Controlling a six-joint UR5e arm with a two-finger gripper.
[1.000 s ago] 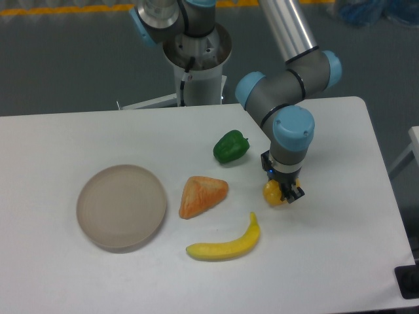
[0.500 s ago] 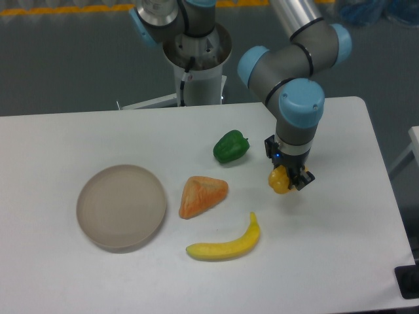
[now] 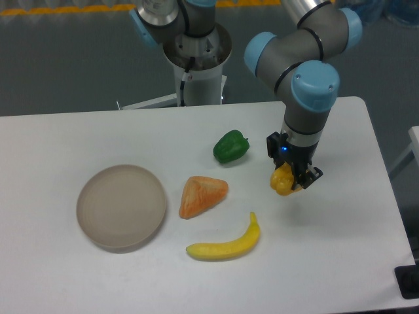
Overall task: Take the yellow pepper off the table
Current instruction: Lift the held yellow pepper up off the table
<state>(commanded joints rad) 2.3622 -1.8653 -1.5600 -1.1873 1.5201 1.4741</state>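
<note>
The yellow pepper (image 3: 282, 180) sits between the two fingers of the claw (image 3: 292, 181), which is clamped on it from above. A faint shadow on the table (image 3: 340, 222) below and to the right suggests the pepper is clear of the surface, though how far cannot be read from this single view. The wrist above the claw points straight down.

Step in hand, as judged: the lift. The grasp looks made and the pepper appears carried, so the task is close to complete.

Surroundings relative to the claw: the green pepper (image 3: 230, 146) lies up and to its left, near but apart. The orange-red wedge fruit (image 3: 202, 195) lies to the left at about the claw's level, well apart. The banana (image 3: 226, 243) lies below and to the left, its upper tip the nearest point to the claw. The round plate (image 3: 121, 205) is farthest left.

Next move, as judged: a straight vertical rise with the grip held firm. The pepper is lumpy and only partly visible between the fingers, so slip cannot be excluded; sideways motion toward the banana or green pepper is unnecessary.
</note>
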